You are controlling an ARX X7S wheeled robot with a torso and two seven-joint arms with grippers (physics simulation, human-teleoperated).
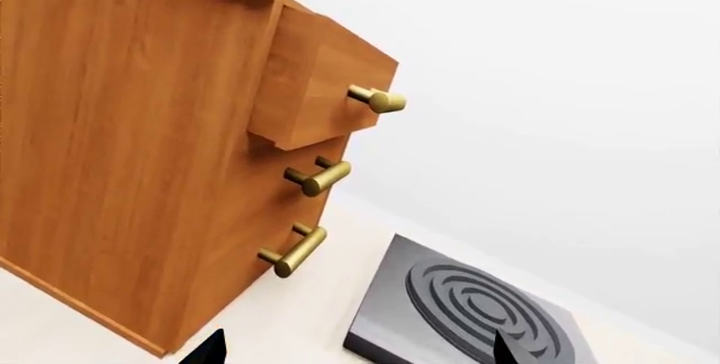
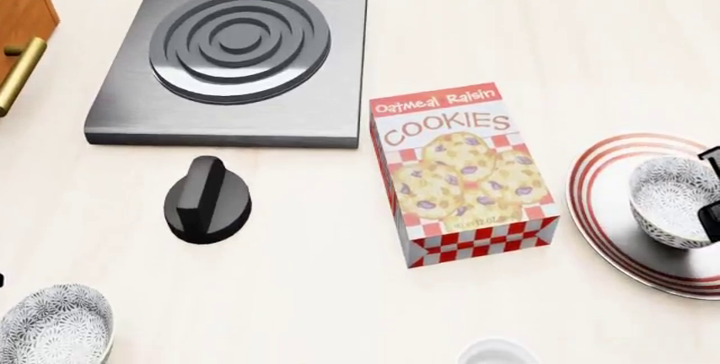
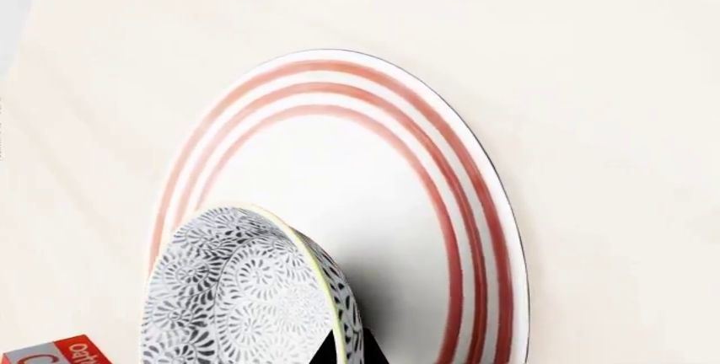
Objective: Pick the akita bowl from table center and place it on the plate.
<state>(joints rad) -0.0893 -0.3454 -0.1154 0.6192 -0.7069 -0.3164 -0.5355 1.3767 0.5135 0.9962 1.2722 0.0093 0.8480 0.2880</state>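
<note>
The table (image 2: 337, 297) carries, largest first, the hotplate (image 2: 231, 61), the cookie box (image 2: 467, 174), the plate (image 2: 608, 212) at the robot's right, a second patterned bowl (image 2: 56, 326) at the near left, a black knob and a white cup (image 2: 495, 353); a wooden cabinet (image 1: 135, 145) with brass handles fills the left wrist view. The bowl (image 2: 675, 200) sits over the plate, its rim pinched by the right gripper (image 3: 346, 349); the wrist view shows it tilted, one dark finger on the wall, so the jaws look closed on it. The left gripper (image 1: 354, 349) shows only two spread tips, holding nothing. The bowl looks stiff, glazed, slippery and breakable, probably light; the rim is the sensible hold, and it wants lowering gently, level, before release.
</note>
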